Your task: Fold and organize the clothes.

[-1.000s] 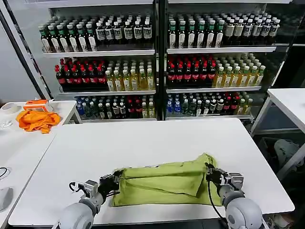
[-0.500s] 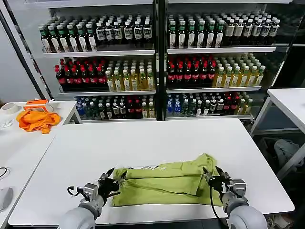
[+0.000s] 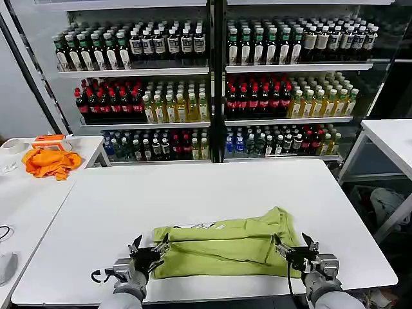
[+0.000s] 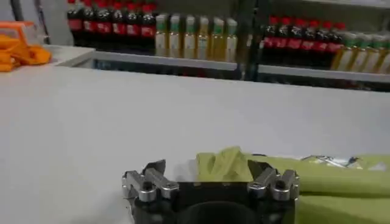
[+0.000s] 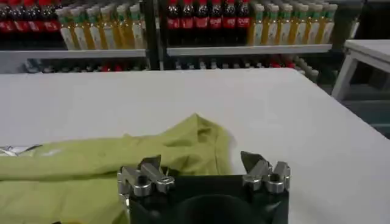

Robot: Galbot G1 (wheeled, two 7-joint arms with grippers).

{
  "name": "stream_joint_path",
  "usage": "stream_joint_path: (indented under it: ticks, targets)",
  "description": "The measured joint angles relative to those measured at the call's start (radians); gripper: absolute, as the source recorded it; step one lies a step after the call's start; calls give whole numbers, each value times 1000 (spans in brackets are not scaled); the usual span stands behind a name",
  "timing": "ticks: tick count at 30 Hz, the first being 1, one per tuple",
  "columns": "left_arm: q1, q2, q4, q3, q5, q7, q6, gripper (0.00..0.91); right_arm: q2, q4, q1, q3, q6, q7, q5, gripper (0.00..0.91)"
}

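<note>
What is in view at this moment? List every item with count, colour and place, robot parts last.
Light yellow-green cotton T-shirt: one, partly folded, near edge of the main table, between the grippers.
White rectangular table: one, centre, under the shirt.
Bright orange cloth: one, crumpled on the white side table at left.
White table: one, far right.
Glass-door drinks cooler: one, behind the table; rows of dark, red and yellow bottles, too many to count.
Left gripper: open, at the shirt's left end.
Right gripper: open, at the shirt's right end.
</note>
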Motion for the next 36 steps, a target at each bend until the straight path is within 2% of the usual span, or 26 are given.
stream_joint_path:
  ticks: [1,3,5,6,7,9,21,36]
  targets:
    - [4,-10,0,1,6,-5,-4,695,0,3,-3,1,0,0,-1,907]
    - [12,-32,0,7,17,-13,-12,494,-1,7,-9,4,0,0,-2,907]
    - [19,-51,1,13,27,-20,-19,363,-2,11,-14,9,0,0,-2,907]
    - [22,-59,2,15,32,-23,-22,232,-2,12,-17,11,0,0,-2,907]
    - [24,-69,3,18,38,-26,-26,151,-2,14,-20,13,0,0,-2,907]
    - [25,-82,7,23,46,-30,-32,50,-1,16,-24,16,0,0,-3,907]
    - [28,-130,41,47,81,-42,-74,20,-1,34,-47,36,1,0,-5,907]
    - [38,-120,18,8,45,-38,-83,20,1,47,-47,41,1,7,-2,907]
